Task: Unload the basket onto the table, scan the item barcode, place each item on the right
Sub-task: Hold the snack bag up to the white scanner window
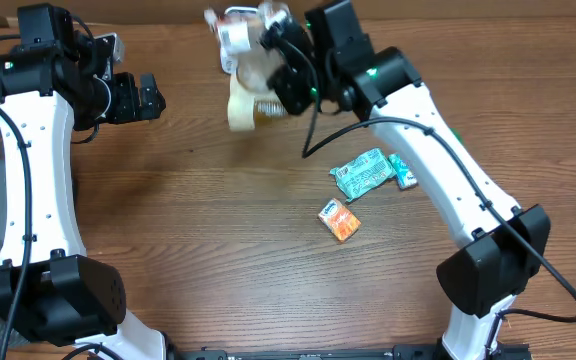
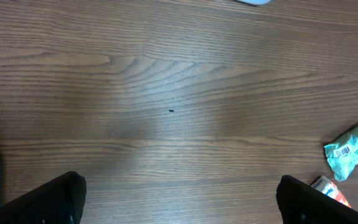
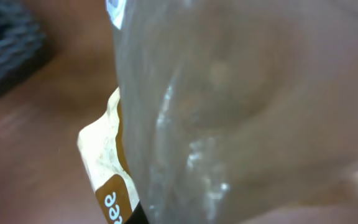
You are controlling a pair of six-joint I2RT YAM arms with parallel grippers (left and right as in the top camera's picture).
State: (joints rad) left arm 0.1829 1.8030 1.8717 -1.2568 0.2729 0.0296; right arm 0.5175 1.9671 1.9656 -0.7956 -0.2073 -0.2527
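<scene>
A: Where is the clear bag sitting?
B: The right gripper is clamping tight on it; it's hanging just beyond the jaws.
A: Left gripper?
B: Hovering, jaws spread wide, holding nothing.

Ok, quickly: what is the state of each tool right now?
Left tool: open, holding nothing.
Right tool: closed on the clear bag.

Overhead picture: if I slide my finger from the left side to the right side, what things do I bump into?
left gripper → clear bag → green packet → small teal packet. The orange packet lines up with the green one, so it is skipped.
</scene>
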